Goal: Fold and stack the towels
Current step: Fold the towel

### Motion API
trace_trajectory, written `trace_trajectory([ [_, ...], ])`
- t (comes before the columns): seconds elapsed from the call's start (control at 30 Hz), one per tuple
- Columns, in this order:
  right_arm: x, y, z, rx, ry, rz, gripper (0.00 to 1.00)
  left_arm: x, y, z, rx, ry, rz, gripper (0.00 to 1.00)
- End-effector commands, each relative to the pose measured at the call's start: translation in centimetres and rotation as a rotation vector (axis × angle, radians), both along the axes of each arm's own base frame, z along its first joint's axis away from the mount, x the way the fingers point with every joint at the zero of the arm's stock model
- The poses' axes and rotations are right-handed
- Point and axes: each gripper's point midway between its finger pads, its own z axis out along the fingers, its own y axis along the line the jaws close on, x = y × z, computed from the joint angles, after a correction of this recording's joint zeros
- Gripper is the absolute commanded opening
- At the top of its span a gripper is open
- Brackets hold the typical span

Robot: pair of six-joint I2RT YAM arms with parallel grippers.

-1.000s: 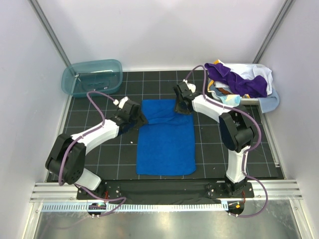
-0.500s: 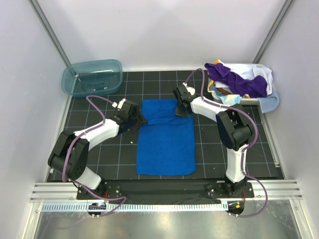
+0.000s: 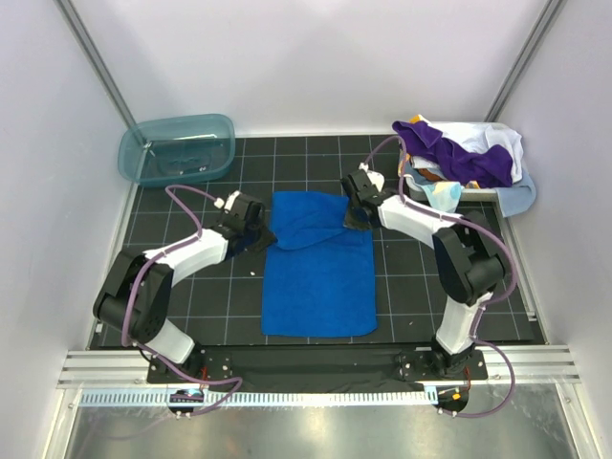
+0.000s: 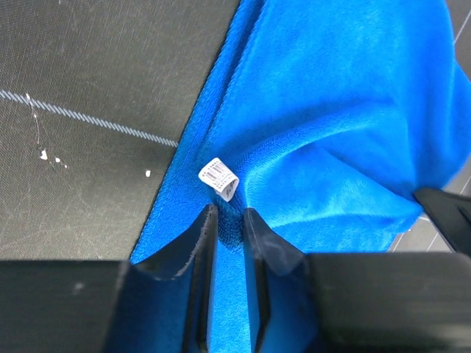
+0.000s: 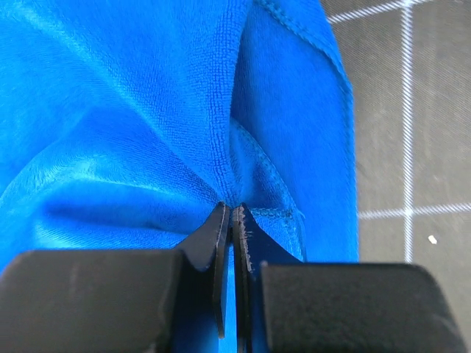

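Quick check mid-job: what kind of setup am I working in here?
Probably a lab robot test cell, not a home: plain white walls on metal framing, a black gridded mat, and a royal blue towel laid out for folding.

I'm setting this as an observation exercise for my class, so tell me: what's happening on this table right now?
Two robot arms are handling a blue towel spread on the table. The left tool pinches its far left edge and the right tool is shut on its far right corner, where the cloth bunches up. Other towels lie heaped at the far right. No fold is finished yet.
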Motion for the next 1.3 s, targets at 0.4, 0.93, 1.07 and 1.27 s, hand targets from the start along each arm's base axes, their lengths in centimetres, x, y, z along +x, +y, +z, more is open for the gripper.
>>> trace_trajectory([
  [0.4, -5.2, -1.3, 3.0, 0.032, -0.109, 0.042, 0.18, -1.2, 0.3, -0.4, 0.055, -0.009, -0.115, 0.0],
  [0.93, -8.6, -3.9, 2.7, 0.008, -0.131, 0.017, 0.51, -4.9, 1.1, 0.1, 0.112, -0.024, -0.243, 0.0],
  [1.07, -9.3, -4.0, 2.8, 0.031, -0.136, 0.01, 0.53, -5.8, 1.5, -0.1, 0.118, -0.023, -0.249, 0.0],
  [1.27, -11.0, -3.8, 2.4, 0.104, -0.115, 0.011, 0.53, -6.8, 1.8, -0.8, 0.134, -0.014, -0.257, 0.0],
])
